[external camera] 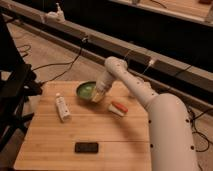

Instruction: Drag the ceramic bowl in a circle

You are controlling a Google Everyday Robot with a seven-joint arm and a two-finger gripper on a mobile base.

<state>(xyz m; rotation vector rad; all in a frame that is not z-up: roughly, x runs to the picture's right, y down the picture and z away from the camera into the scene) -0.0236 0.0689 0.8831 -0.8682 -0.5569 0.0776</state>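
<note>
We are looking at the green bowl (85,90) near the far edge of the wooden table (55,137), left of centre. The gripper (98,95) is moving the bowl by its right rim, its fingers drawn together. A white bottle (62,107) is lying nearer us on the left, a red-and-white packet (118,108) on the right, and a black phone (86,147) near the front edge.

A lab or workshop: bamboo worktable (100,131), loose cables (75,57) trailing over the bare floor (45,47)
</note>
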